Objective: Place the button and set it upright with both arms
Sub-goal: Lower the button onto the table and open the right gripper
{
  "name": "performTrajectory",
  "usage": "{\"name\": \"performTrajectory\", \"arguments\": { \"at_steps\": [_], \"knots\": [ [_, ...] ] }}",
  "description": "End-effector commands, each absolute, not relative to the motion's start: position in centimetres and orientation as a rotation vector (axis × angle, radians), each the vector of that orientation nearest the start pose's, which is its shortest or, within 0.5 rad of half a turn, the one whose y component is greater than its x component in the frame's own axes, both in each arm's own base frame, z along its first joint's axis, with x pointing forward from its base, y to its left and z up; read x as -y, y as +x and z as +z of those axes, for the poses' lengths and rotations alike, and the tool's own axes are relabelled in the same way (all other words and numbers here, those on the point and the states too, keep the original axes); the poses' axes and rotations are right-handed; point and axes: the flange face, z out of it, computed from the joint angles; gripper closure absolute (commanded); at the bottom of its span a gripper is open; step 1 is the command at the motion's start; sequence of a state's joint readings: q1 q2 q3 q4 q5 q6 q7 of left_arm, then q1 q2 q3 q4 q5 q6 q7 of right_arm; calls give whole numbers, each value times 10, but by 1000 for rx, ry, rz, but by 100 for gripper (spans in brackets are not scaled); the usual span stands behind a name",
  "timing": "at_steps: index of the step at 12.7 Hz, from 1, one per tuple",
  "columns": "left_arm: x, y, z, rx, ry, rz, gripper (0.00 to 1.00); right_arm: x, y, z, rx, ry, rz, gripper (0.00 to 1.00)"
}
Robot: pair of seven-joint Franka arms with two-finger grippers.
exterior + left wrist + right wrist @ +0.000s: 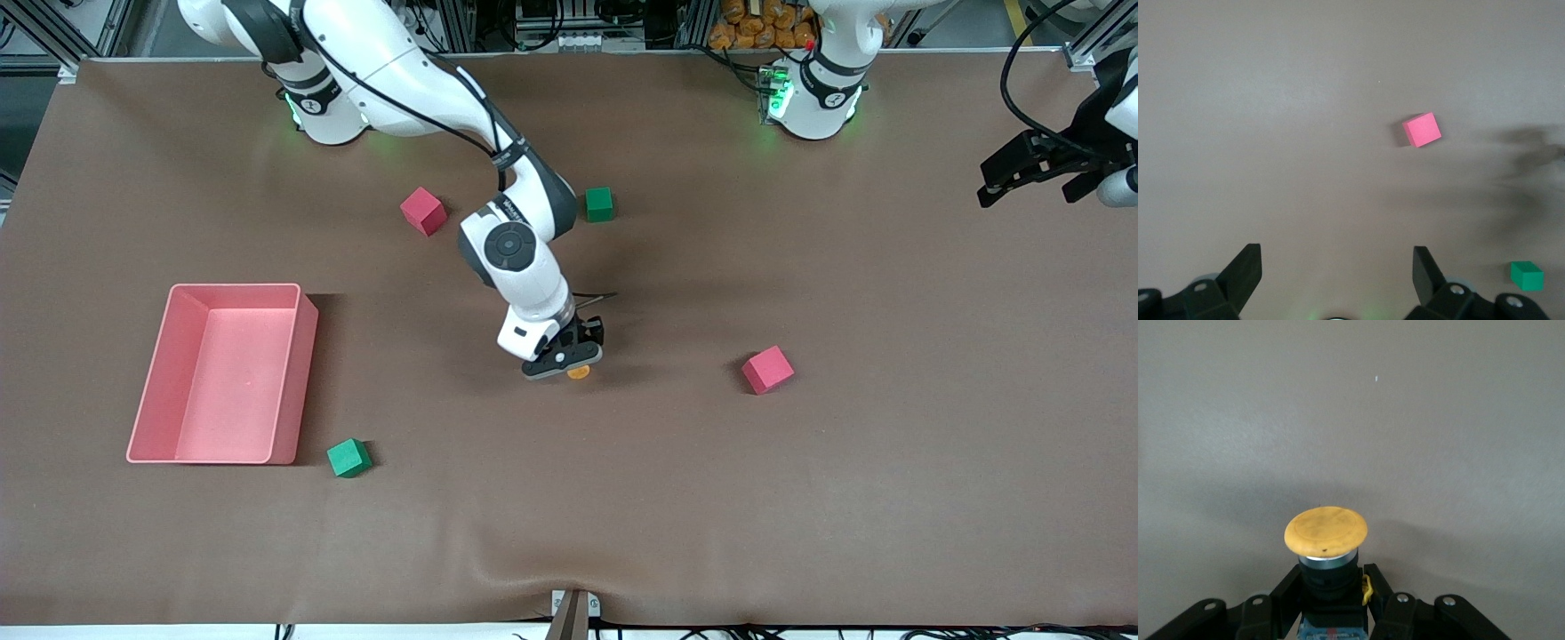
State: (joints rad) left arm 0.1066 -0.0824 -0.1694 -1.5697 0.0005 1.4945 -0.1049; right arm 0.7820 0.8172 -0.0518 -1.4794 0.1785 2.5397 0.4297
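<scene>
Already the right end effector (pixel 569 360) grips the button (pixel 1326 532) low over the worktop (pixel 800 498); placing upright remains. Left end effector (pixel 1335 277) waits, fingers wide.

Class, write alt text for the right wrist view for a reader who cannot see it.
The right gripper is shut on a small push-button with a round orange cap and black body, held over the bare brown table.

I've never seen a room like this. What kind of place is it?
Probably a robot lab. Two white arms are bolted to a brown-covered table, with metal framing and cables along its edge. The right gripper holds an orange button in its fingers, among foam cubes; the left gripper waits open.
</scene>
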Motion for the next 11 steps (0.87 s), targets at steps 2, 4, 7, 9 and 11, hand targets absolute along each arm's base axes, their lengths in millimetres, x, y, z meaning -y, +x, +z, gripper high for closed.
{"name": "performTrajectory", "arguments": {
  "at_steps": [2,4,7,9,11],
  "knots": [
    [42,514,664,53,-3130,27,0,-503,552,208,209,-2918,-235,0],
    [43,513,664,46,-3129,44,0,-496,560,219,193,-2912,-248,0],
    [43,513,663,44,-3129,49,0,-458,592,260,133,-2923,-328,0],
    [41,514,662,40,-3134,52,0,-417,611,293,62,-2945,-286,0],
    [42,514,661,18,-3137,55,0,-350,631,330,157,-2971,-247,0]
  ]
}}
